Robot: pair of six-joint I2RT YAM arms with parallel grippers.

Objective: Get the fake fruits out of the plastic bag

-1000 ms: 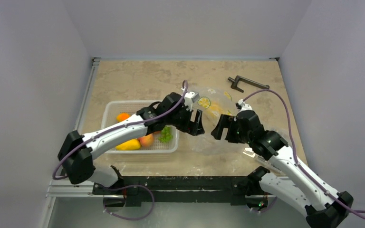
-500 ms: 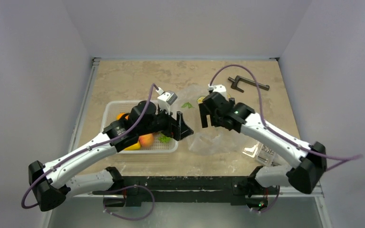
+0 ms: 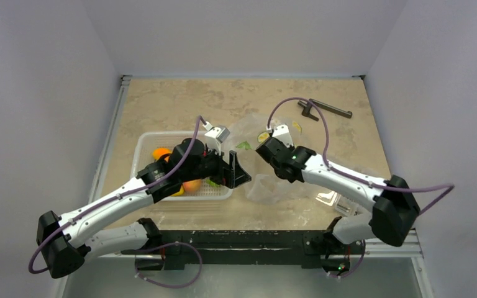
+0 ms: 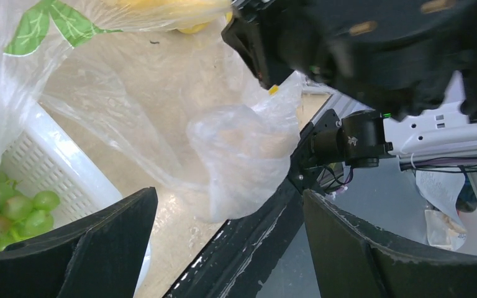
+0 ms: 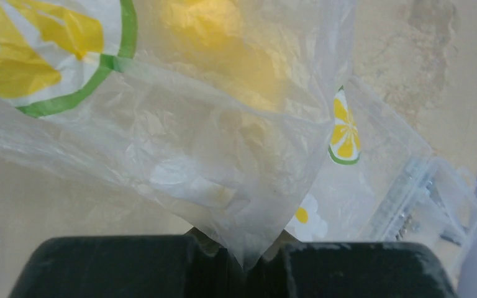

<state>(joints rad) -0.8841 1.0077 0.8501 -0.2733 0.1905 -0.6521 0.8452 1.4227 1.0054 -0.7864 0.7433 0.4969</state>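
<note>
Clear plastic bag [image 3: 266,183], printed with lemon slices, sat crumpled on the marble table [image 3: 180,105] between the two arms, its upper part lifted. The right gripper [image 5: 242,245] was clenched on a fold of the film. The left gripper [image 4: 230,194] was spread wide and empty, just beside the bag and near the white basket [image 3: 138,146]. A blurred yellow fake fruit [image 5: 199,18] showed through the film, inside the bag.

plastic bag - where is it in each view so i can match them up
Top external: plastic bag at the centre of the table.
Left wrist: bag hangs from top left to centre.
Right wrist: bag fills the upper picture, pinched in the right hand.
Shared landmark: the beige table.
</note>
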